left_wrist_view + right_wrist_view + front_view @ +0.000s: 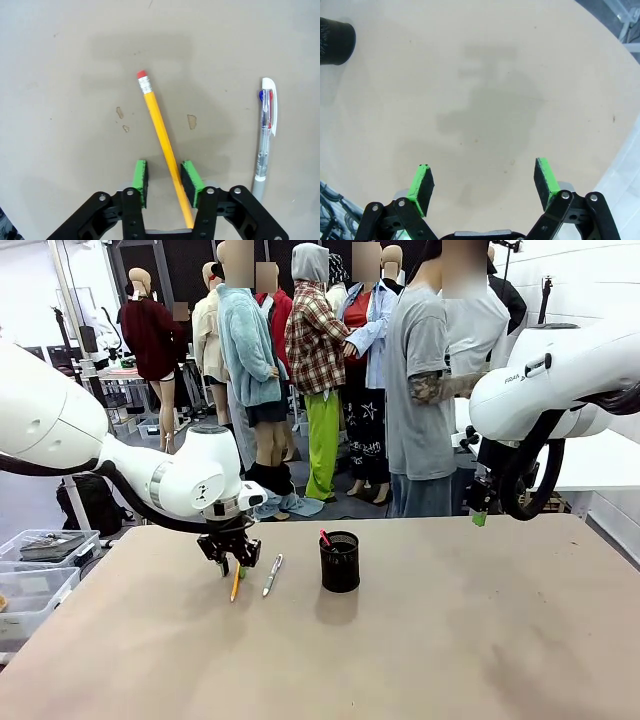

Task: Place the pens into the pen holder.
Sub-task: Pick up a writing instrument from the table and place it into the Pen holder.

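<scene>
Left arm's black two-finger gripper with green pads is low over the beige tabletop, left of centre, pointing down. It sits right over the yellow-orange pencil with a red eraser, which lies flat on the table. In the left wrist view the gripper has its jaws at a narrow gap, not clamped. The pencil runs diagonally between the green pads, close against one pad with clear space to the other, eraser end pointing away from the gripper. The silver-white pen with a clear barrel and white clip lies flat just beside the pencil, outside the jaws and apart from them. In the front view the pen is between the pencil and the small black metal-mesh cylindrical pen holder. The holder stands upright near table centre, with a dark pen with a red end inside, leaning toward the robot's left, tip above the rim. Right arm's gripper hangs high over the far right side of the table, well apart from everything. In its wrist view the jaws are spread wide with nothing between them and bare table below, the holder at the top corner. A person in a grey T-shirt stands behind the far edge.
</scene>
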Robot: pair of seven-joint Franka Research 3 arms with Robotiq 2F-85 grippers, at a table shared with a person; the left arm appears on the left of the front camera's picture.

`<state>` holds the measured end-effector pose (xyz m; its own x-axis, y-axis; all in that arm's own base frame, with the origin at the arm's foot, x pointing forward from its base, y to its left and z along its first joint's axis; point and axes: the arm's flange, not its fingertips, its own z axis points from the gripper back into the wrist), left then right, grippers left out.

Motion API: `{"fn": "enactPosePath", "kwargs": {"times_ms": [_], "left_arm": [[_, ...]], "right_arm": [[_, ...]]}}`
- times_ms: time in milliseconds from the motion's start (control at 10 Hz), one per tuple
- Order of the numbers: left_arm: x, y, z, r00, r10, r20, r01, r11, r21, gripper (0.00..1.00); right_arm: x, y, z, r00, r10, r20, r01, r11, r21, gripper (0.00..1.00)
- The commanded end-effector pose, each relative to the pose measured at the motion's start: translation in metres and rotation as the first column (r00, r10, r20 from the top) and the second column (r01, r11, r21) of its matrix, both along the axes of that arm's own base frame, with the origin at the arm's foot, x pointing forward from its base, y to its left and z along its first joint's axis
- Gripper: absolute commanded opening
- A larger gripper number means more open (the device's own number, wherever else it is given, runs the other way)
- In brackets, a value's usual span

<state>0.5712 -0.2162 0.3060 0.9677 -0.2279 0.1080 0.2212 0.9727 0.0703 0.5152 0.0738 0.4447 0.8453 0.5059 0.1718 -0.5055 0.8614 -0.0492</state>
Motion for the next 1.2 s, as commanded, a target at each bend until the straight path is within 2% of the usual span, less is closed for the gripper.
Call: {"fn": "enactPosePath", "kwargs": {"times_ms": [0,300,400,500,600,800,900,1100], "left_arm": [[0.005,0.01,-0.009,0.999,0.003,-0.046,-0.003,1.0,-0.002,0.0],[0.008,0.019,-0.01,0.997,0.0,-0.077,-0.003,0.999,-0.037,0.0],[0.004,0.021,-0.005,0.996,-0.036,-0.077,0.031,0.997,-0.074,0.0],[-0.002,0.024,0.006,0.995,-0.085,-0.043,0.08,0.992,-0.102,0.0],[-0.012,0.028,0.02,0.993,-0.12,0.002,0.119,0.983,-0.143,0.0],[-0.037,0.042,0.051,0.96,-0.242,0.14,0.268,0.939,-0.217,0.0],[-0.046,0.048,0.063,0.931,-0.3,0.206,0.348,0.9,-0.263,0.0],[-0.055,0.053,0.077,0.827,-0.368,0.424,0.526,0.773,-0.355,0.0]], "right_arm": [[0.002,0.0,-0.001,1.0,-0.005,0.004,0.005,1.0,0.01,1.0],[0.002,0.0,-0.001,1.0,-0.005,0.004,0.005,1.0,0.01,1.0],[0.002,0.0,-0.001,1.0,-0.005,0.004,0.005,1.0,0.01,1.0],[0.002,0.0,-0.001,1.0,-0.005,0.004,0.005,1.0,0.01,1.0],[0.002,0.0,-0.001,1.0,-0.005,0.004,0.005,1.0,0.01,1.0],[0.002,0.0,-0.001,1.0,-0.005,0.004,0.005,1.0,0.01,1.0],[0.002,0.0,-0.001,1.0,-0.005,0.004,0.005,1.0,0.01,1.0],[0.002,0.0,-0.001,1.0,-0.005,0.004,0.005,1.0,0.01,1.0]]}}
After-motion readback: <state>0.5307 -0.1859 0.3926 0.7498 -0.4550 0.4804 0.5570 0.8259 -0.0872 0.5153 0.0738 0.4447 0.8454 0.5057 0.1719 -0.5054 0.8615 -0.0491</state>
